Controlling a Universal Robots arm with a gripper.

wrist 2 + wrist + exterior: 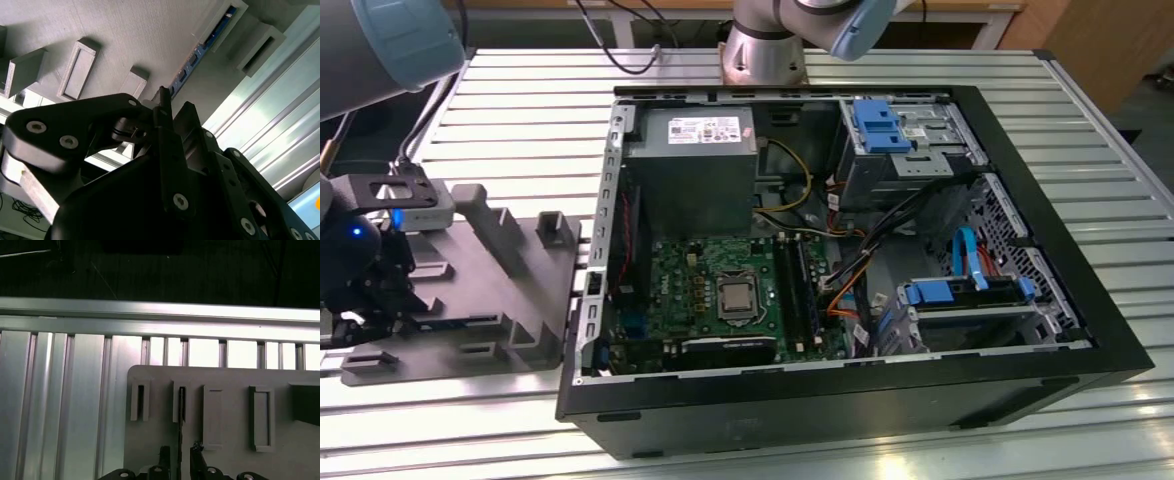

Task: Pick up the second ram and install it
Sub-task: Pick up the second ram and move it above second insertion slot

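The second ram (180, 427) stands on edge in a slot of the grey holder block (230, 380), seen as a thin dark line. In the second wrist view the ram (197, 52) runs along its slot with small blue-green parts showing. My gripper (180, 457) straddles its near end, one finger (164, 456) on each side with a little grey gap between pad and stick, so it is open. In the exterior view the gripper (360, 285) hangs low over the holder block (480, 290) at the exterior view's far left. The motherboard (720, 300) with long black slot sockets (795, 290) lies inside the open case.
The open black computer case (854, 400) stands at the middle and right of the ribbed metal table (520, 110). It holds a grey power supply (690, 160), blue drive brackets (881, 125) and orange and black cables (854, 270). The holder has several raised posts (487, 210).
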